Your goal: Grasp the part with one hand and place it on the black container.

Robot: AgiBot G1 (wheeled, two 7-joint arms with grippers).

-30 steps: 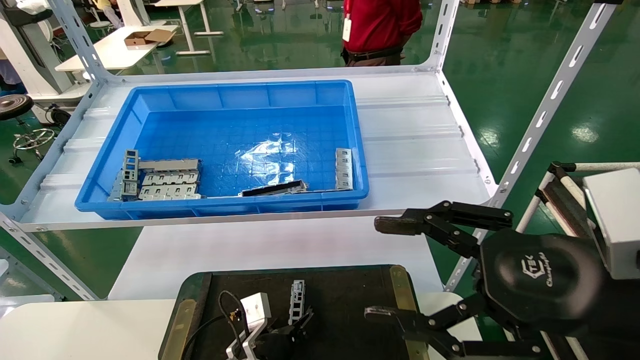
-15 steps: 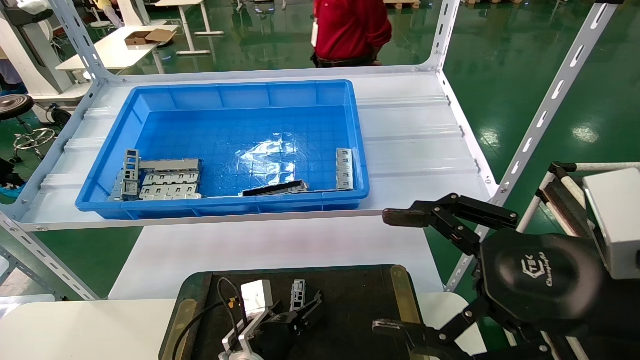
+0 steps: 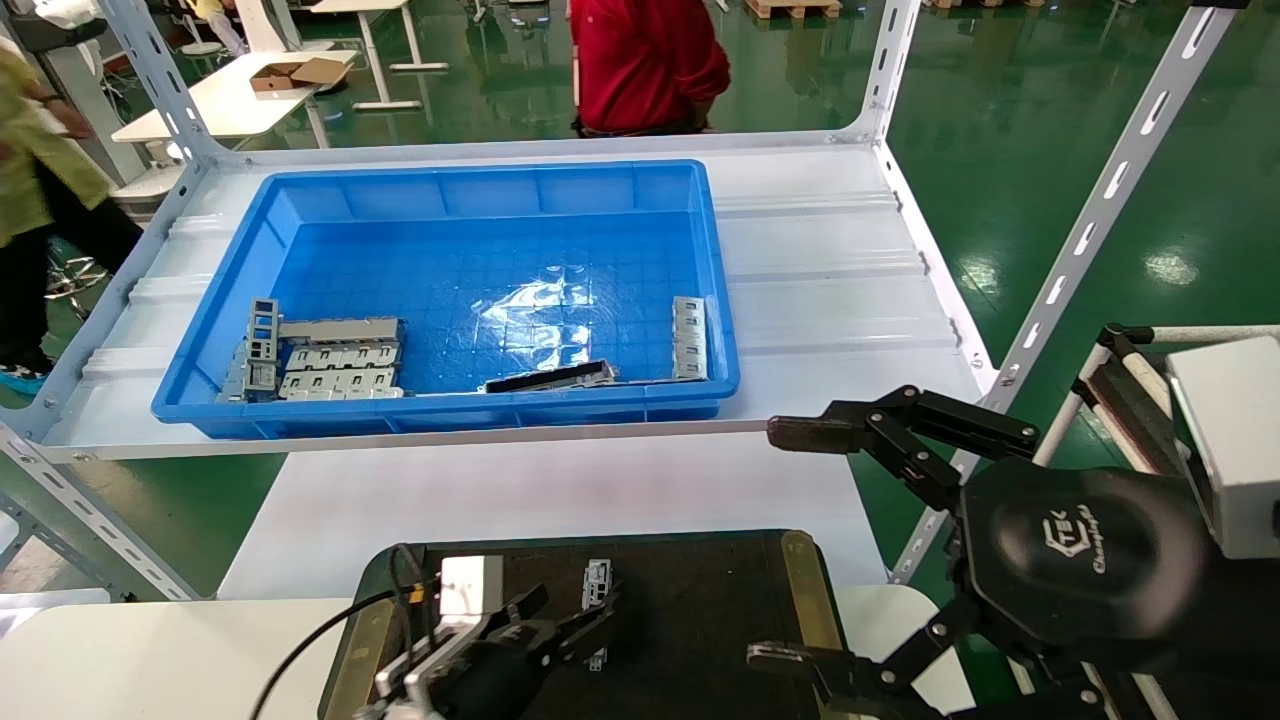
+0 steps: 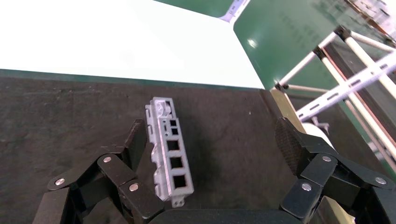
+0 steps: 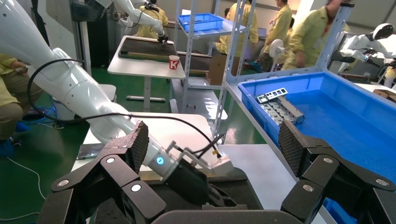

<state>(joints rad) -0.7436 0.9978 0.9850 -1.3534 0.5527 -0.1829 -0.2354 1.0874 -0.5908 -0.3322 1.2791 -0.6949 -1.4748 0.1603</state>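
Note:
The part (image 3: 596, 583), a silver-grey box bar with square windows, lies flat on the black container (image 3: 700, 600), between the brass strips (image 3: 805, 590). My left gripper (image 3: 565, 615) is open and low over the container. In the left wrist view the part (image 4: 169, 149) lies close beside one finger (image 4: 136, 140), with the gripper (image 4: 212, 140) wide open and the other finger far off over the container's black mat (image 4: 70, 116). My right gripper (image 3: 780, 545) hangs open and empty to the right of the container; it is also open in its own view (image 5: 214, 140).
A big blue bin (image 3: 460, 185) stands on the shelf behind, holding a box bar (image 3: 262, 330), stamped plates (image 3: 340, 360), a dark strip (image 3: 550, 378) and another bar (image 3: 688, 338). Shelf posts (image 3: 1080, 240) rise at the right. People move behind the shelf.
My left gripper, only partly open by the part a second ago, has opened and risen. The part stays on the black container. The right gripper has shifted slightly.

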